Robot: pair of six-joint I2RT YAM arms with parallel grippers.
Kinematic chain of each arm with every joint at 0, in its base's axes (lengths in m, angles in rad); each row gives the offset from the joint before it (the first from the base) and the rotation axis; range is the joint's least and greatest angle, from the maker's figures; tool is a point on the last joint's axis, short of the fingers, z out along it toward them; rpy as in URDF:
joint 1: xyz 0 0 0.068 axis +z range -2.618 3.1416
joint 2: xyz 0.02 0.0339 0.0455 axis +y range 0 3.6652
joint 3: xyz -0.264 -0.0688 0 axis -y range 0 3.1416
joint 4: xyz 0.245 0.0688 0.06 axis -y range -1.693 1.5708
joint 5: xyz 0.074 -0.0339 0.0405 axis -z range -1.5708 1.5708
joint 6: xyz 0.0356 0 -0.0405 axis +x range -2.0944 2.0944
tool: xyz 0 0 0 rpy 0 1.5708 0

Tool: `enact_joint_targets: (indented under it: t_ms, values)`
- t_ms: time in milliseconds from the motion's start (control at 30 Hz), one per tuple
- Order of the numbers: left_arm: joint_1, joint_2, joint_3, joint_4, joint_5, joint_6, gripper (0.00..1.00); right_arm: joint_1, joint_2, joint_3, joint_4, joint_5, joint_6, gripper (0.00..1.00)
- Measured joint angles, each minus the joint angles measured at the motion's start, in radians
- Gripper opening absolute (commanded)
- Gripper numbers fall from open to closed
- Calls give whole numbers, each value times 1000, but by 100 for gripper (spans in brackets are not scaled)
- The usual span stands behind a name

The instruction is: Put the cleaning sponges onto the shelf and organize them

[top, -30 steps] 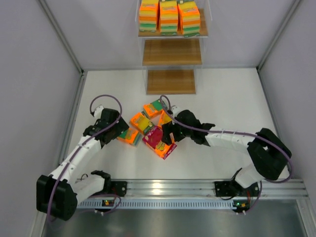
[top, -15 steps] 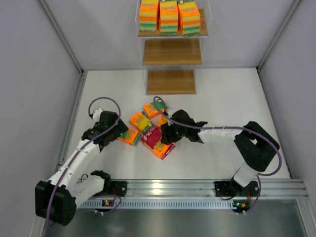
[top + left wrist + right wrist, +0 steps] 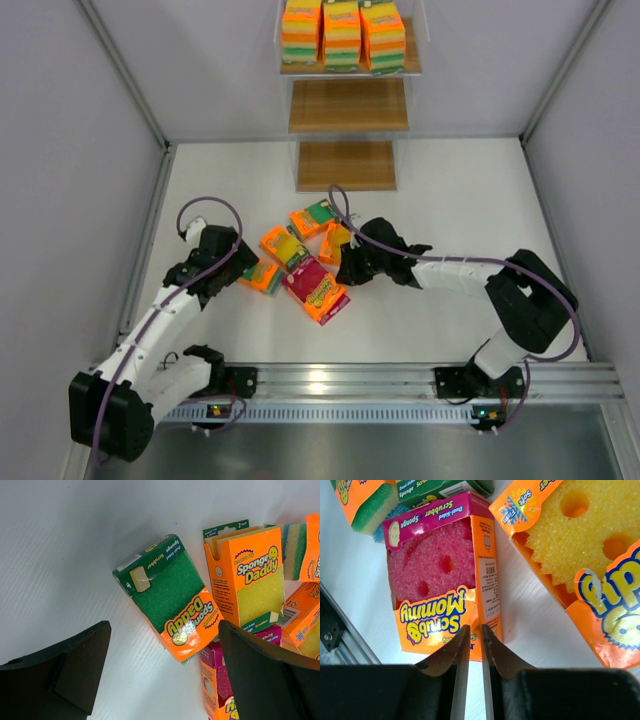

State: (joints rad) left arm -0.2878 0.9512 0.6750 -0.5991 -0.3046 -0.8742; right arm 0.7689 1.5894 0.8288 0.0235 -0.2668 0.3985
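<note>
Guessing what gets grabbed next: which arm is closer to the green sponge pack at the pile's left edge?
Left. The left fingers hover open over the green sponge pack; the right fingers, closed, are across the pile beside the pink pack.

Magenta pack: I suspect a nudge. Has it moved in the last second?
Yes. The magenta pack slid slightly left, measured against the shelf.

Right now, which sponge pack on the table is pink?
The Scrub Mommy pack, at the pile's edge nearest the rail. The other packs show yellow or green.
</note>
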Motion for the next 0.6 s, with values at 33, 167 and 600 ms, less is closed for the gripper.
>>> enact_joint_targets:
  t_ms: [33,167,600]
  values:
    - [0,0,0,0,0,0,95,0,-3,-5,5,-5,9,20]
    - [0,0,0,0,1,0,95,-2,-2,-5,8,-25,24,37]
    - [0,-39,-12,0,0,0,95,-56,130,143,11,-77,22,43]
